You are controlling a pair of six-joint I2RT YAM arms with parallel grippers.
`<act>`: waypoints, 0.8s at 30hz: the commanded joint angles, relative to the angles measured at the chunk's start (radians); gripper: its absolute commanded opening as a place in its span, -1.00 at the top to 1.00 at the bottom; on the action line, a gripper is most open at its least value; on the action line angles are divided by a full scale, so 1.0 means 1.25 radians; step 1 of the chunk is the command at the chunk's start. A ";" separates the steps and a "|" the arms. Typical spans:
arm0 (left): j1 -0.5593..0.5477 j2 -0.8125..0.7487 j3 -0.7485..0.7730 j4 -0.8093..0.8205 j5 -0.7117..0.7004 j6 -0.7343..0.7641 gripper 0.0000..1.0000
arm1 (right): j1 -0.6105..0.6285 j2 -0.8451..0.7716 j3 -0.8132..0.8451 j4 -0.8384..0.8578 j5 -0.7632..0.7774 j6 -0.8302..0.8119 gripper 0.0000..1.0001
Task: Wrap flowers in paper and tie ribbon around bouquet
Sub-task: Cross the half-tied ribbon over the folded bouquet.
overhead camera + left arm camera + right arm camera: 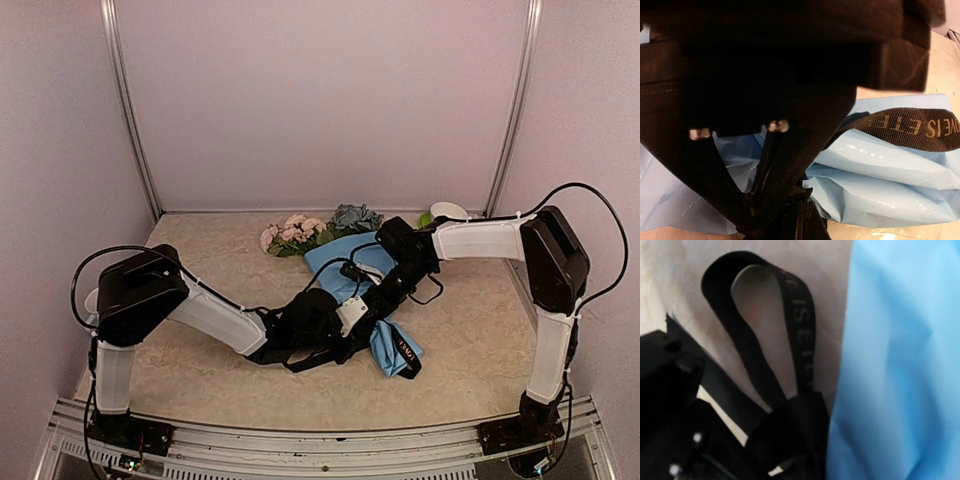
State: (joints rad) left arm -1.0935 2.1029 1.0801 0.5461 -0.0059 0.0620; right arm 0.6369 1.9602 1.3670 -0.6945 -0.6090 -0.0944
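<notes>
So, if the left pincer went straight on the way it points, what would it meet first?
The black ribbon, bunched right at the tips of the left pincer, which looks shut on it; directly behind lies the light blue paper. Depth is unclear there.

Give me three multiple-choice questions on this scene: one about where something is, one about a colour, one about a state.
1. The flowers lie: A) at the far side of the table B) by the arm bases C) on the floor.
2. The ribbon is: A) red B) black C) white.
3. The left gripper is: A) wide open B) shut C) out of view.
Answers: 1 A, the blooms sit at the far end in the top view; 2 B, it is a black lettered band; 3 B, its jaws meet at the tips.
</notes>
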 commanded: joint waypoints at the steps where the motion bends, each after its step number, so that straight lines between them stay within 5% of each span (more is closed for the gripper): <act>1: -0.005 -0.015 0.012 -0.012 -0.005 0.021 0.96 | 0.003 0.011 0.034 -0.021 -0.031 0.003 1.00; 22: -0.002 -0.036 -0.024 -0.016 0.027 0.021 1.00 | -0.062 -0.078 -0.002 0.176 0.004 0.177 1.00; 24: 0.004 -0.056 -0.045 0.007 0.033 -0.003 0.72 | -0.064 -0.088 -0.025 0.184 0.008 0.176 1.00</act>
State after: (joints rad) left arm -1.0805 2.0789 1.0763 0.5777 -0.0292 0.0814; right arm 0.5804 1.9274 1.3613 -0.5793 -0.6224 0.1043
